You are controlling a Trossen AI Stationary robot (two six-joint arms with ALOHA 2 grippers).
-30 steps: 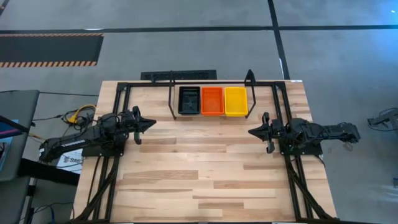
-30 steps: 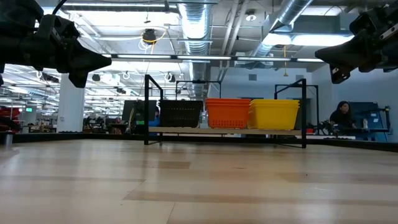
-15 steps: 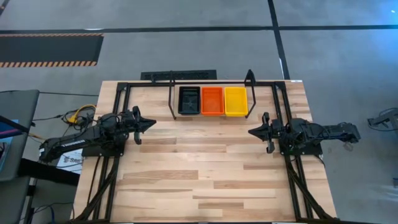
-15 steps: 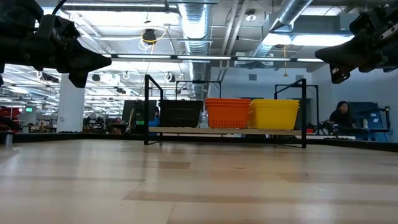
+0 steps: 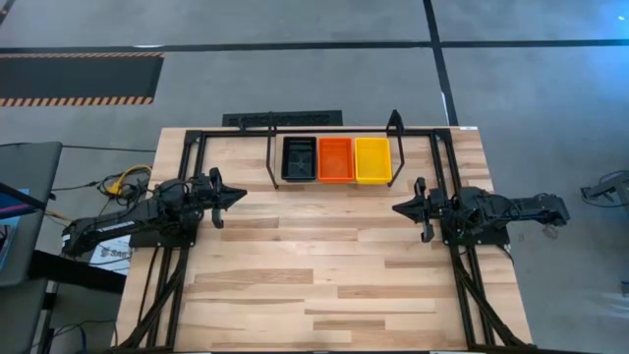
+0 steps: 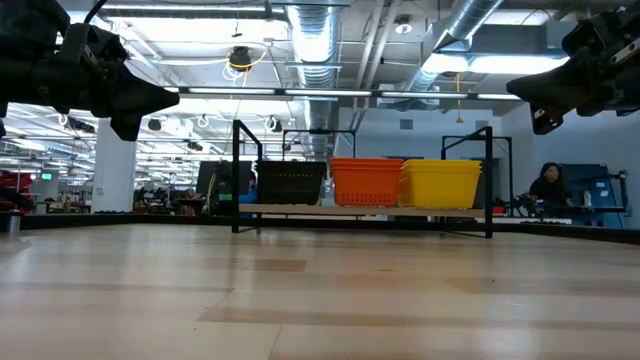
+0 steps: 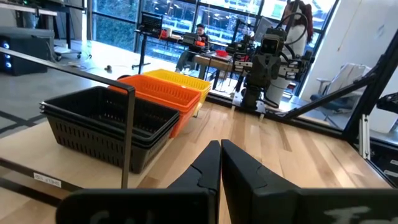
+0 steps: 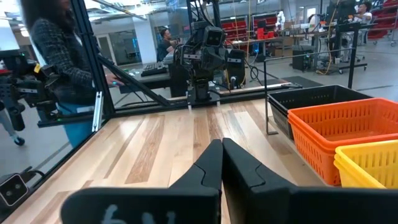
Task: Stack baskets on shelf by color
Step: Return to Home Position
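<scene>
The wrist views show left gripper [image 7: 219, 144] and right gripper [image 8: 221, 143] each pressed shut.

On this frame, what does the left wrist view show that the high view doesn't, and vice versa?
Left wrist only: the black baskets from the side, several rims nested together, and a person beyond the table. High only: the whole table in plan, the floor around it, yellow cables off its left edge. Both: black baskets, orange baskets and yellow baskets side by side on the shelf, the left claw shut and clear of them, the right claw across the table.
</scene>
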